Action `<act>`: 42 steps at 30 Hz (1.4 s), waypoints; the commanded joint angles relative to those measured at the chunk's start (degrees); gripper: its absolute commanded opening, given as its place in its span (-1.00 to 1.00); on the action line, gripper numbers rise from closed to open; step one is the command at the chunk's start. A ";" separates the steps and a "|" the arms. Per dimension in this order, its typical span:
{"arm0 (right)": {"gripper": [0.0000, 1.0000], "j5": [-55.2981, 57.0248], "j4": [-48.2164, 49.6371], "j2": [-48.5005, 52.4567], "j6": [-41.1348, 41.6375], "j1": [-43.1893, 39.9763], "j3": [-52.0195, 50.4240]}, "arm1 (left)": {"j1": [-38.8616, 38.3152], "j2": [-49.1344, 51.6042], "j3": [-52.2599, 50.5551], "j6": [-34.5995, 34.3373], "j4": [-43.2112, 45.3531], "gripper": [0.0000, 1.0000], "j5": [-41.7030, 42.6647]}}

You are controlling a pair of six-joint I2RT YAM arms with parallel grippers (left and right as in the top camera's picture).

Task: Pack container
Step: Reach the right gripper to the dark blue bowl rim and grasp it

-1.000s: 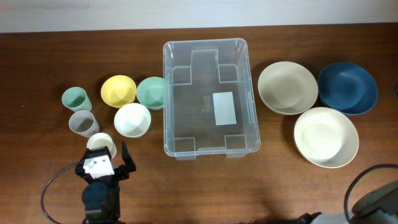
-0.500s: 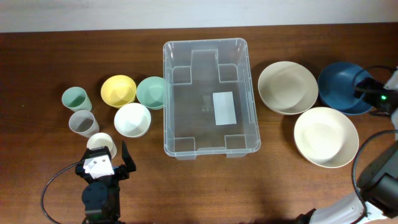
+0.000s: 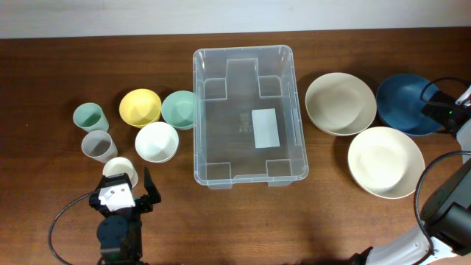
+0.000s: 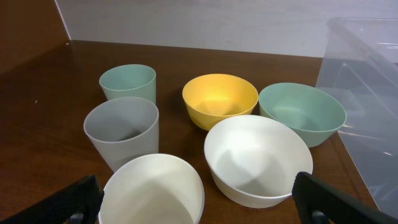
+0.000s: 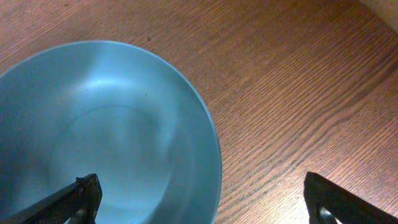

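The clear container sits dead centre on the table. Left gripper is down at its 7 o'clock, jaws spread wide right by the white cup. The right gripper is out at 3 o'clock, jaws also wide apart, hanging over the dark blue bowl rim.

Looks like a robot lab / data-collection bench, not a home. Dark wood-grain table against a plain white wall. Robot arm w/ black cable loose on the tabletop. Plastic cups & bowls sit in tidy groups either side of a clear container.
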 commanded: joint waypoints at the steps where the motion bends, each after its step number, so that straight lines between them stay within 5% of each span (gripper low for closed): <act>1: 0.98 -1.97 -1.14 1.64 1.11 -0.26 0.96 | -0.24 -0.44 -0.46 1.11 0.13 0.99 0.61; 35: 0.98 -4.94 -2.80 9.84 1.09 -2.21 0.98 | -0.24 -0.44 -0.46 1.11 0.13 0.99 0.61; 42: 0.99 -13.81 1.31 9.84 1.14 -2.21 0.98 | -0.24 -0.44 -0.46 1.11 0.13 0.99 0.61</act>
